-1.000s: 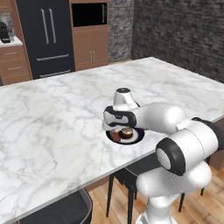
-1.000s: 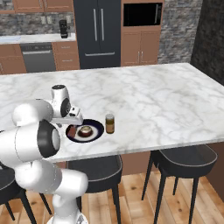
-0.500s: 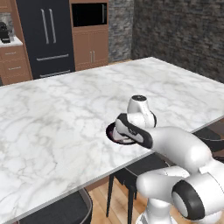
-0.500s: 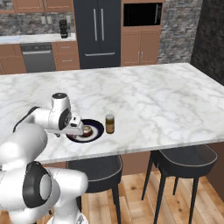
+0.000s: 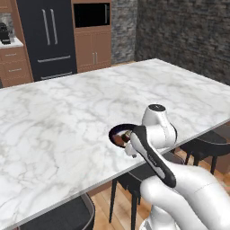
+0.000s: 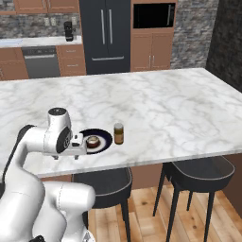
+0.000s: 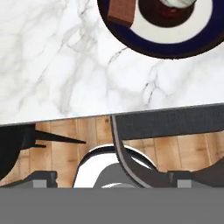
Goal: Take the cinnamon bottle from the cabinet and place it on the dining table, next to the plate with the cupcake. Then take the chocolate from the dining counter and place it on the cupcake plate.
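On the white marble worktop (image 6: 156, 101) in front of you, the dark navy plate (image 6: 105, 140) sits close to the near edge, carrying the small cupcake (image 6: 92, 141). The cinnamon bottle (image 6: 118, 133) stands upright on the marble just beside the plate, on its right in the right base view. Your hand view looks down on the chocolate (image 7: 121, 11), a flat reddish-brown bar lying on the plate's pale inner ring near its rim, next to the cupcake's base. Your tool (image 6: 77, 146) hovers at the plate's left edge, over the worktop's front edge, its jaws spread wide with nothing between them. Dark stools (image 6: 201, 173) stand below the worktop.
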{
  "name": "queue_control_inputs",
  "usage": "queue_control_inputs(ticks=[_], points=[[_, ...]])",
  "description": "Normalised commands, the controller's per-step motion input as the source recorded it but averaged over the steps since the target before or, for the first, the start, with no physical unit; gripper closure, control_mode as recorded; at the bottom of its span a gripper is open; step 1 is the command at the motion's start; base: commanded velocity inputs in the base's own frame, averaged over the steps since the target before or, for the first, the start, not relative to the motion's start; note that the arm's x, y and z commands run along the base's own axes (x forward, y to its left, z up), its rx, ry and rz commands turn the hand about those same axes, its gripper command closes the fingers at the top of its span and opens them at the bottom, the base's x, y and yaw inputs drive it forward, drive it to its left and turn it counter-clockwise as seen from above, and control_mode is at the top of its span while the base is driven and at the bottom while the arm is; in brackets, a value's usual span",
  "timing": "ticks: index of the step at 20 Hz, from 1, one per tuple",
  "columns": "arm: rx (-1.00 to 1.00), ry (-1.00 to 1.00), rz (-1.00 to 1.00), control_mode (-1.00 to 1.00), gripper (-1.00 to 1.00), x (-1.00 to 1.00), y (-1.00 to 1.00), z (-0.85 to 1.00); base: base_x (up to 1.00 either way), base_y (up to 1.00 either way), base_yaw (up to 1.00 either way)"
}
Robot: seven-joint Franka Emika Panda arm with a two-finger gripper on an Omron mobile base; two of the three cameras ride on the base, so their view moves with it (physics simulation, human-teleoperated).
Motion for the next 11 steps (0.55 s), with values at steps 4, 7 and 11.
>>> queue_control_inputs(ticks=[4,7,11], points=[[0.00,-0.01,0.12,-1.00,-1.00,-0.78,-0.05,0.15,0.00,0.00,0.00],[-0.01,-0.09,0.10,-1.00,-1.00,-0.80,-0.05,0.08,0.00,0.00,0.00],[-0.07,-0.22,0.08,-1.00,-1.00,-0.78,-0.05,0.05,0.00,0.00,0.00]])
